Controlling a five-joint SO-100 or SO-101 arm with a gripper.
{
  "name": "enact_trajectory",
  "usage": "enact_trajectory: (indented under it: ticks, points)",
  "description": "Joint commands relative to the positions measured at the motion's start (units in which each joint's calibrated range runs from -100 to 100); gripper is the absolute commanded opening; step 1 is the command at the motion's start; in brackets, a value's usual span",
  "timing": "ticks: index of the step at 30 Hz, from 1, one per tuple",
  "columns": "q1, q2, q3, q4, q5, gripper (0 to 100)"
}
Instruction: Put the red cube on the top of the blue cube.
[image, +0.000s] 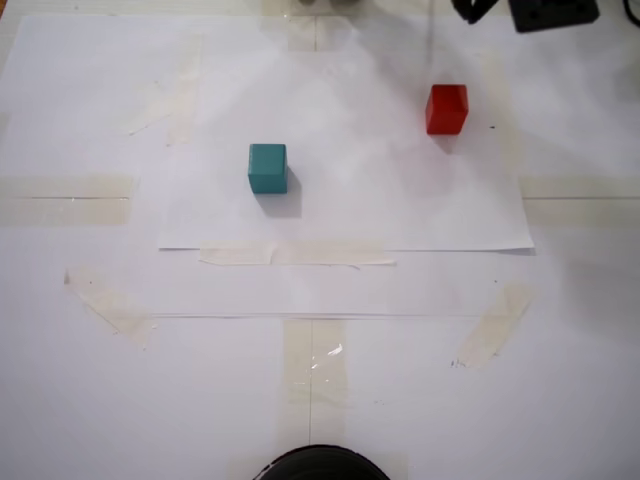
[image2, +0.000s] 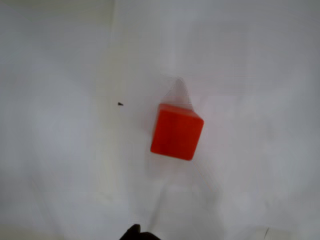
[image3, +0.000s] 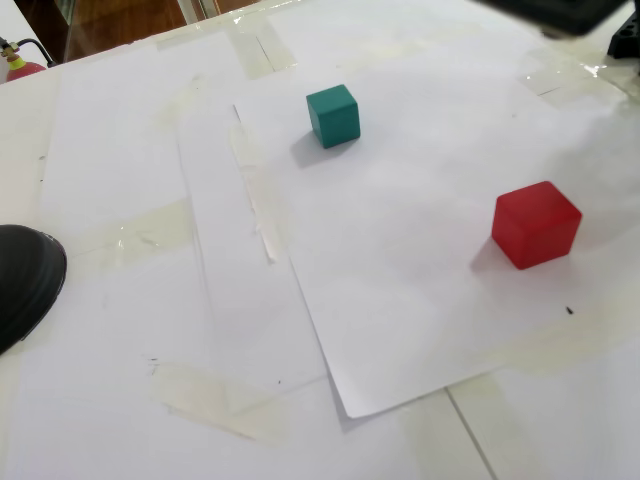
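The red cube (image: 446, 109) sits on the white paper at the right in a fixed view, alone and untouched. It also shows in another fixed view (image3: 536, 224) and fills the middle of the wrist view (image2: 176, 131), seen from above. The teal blue cube (image: 267, 167) rests on the paper to the left of it, well apart, and also shows in a fixed view (image3: 333, 115). Only black parts of my gripper (image: 553, 12) show at the top edge, above and behind the red cube. Its jaws are cut off, so I cannot tell whether they are open.
White paper sheets (image: 340, 215) are taped to the table with pale tape strips (image: 295, 255). A dark round object (image: 320, 464) sits at the near edge in a fixed view and also shows at the left in a fixed view (image3: 25, 280).
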Motion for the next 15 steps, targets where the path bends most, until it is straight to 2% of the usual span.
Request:
enact_trajectory:
  ticks: [1, 15]
  points:
    - [2.2, 2.0, -4.8, -6.1, 1.4, 0]
    - [6.9, 3.8, -4.9, -12.6, 3.9, 3]
